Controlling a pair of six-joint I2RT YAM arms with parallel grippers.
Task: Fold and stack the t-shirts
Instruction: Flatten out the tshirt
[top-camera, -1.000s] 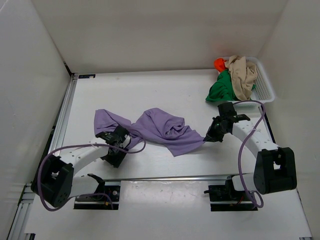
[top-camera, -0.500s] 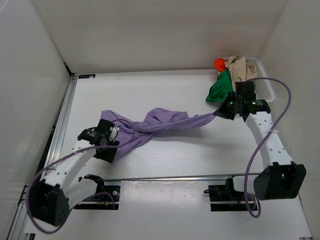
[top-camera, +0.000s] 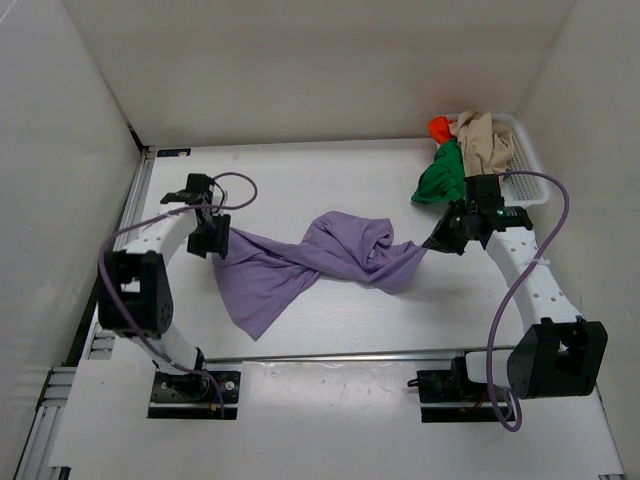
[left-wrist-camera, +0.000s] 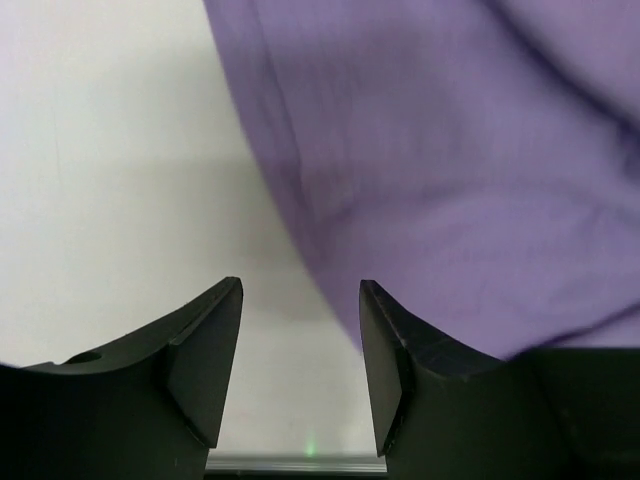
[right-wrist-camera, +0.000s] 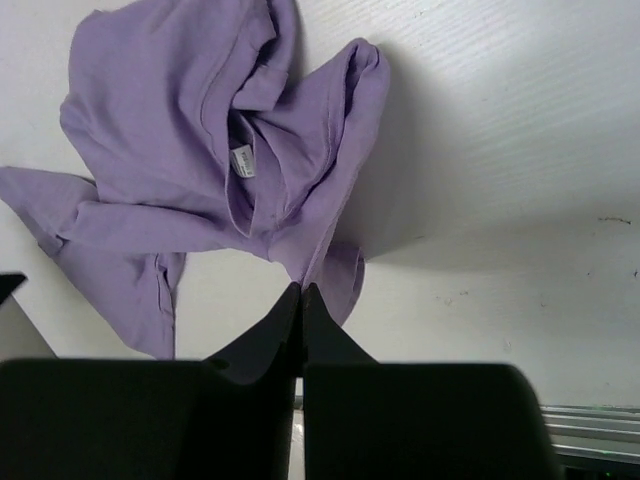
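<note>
Swung to ten o'clock, left fingers (left-wrist-camera: 205, 355) gape at the nine o'clock end of the twisted lilac t-shirt (top-camera: 340, 255), right fingers (right-wrist-camera: 262, 345) pinching its three o'clock corner.

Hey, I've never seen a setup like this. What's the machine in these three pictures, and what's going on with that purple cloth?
Two robot arms are bolted at the near edge of a table, each ending in two-finger jaws. The wide picture comes from a fixed camera above and behind them; the other two come from wrist cameras, so the dark shapes at the bottom are each arm's own jaws. A purple t-shirt lies crumpled across the table. The right arm has its jaws shut on one edge of it. The left arm has its jaws open beside the other end, gripping nothing. At the far right, a white basket holds beige, green and orange shirts, the green spilling out.
</note>
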